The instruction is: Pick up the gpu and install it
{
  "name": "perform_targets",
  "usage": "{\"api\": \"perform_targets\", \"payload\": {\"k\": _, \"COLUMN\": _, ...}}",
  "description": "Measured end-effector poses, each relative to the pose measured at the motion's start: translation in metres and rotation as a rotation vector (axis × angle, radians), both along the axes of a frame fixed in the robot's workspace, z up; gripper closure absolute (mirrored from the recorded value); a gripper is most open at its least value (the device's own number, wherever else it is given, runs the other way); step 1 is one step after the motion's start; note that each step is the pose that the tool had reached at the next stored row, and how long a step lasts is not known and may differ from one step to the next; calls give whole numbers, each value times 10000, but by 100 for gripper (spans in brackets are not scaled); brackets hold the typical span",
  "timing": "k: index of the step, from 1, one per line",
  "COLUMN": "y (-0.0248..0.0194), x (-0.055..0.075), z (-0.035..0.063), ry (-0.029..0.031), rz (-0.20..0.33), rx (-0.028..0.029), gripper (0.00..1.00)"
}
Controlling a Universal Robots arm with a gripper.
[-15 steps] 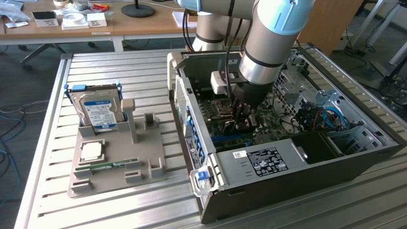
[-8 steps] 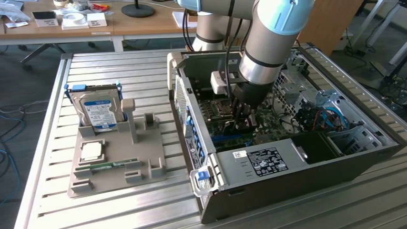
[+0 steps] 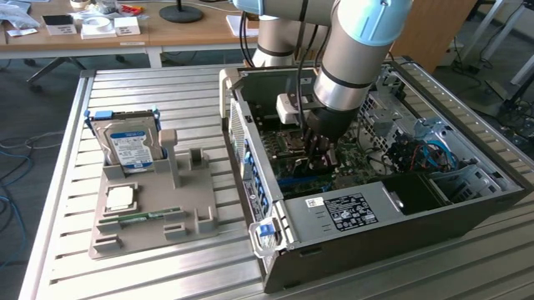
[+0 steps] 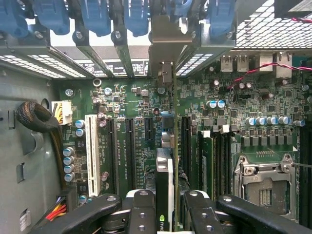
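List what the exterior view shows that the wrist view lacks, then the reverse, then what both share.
Exterior view: the arm reaching into the open computer case. At the exterior view's left, a hard drive stands upright in a gray holder and a memory stick lies on it.
Wrist view: the gpu edge-on, its pale bracket toward the case's rear slots, a white expansion slot and the processor socket.
Both: the end effector, gripping the gpu, above the green motherboard.
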State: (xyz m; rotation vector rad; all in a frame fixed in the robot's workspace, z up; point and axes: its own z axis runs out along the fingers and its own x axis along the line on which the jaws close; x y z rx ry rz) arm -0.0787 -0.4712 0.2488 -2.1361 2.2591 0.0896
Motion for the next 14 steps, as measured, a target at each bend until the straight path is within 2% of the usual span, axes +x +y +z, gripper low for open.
{"api": "perform_targets", "payload": {"k": 14, "y": 1, "x": 9, "z": -3, "ry": -1, "rz": 5, "rx": 10, "gripper": 73}}
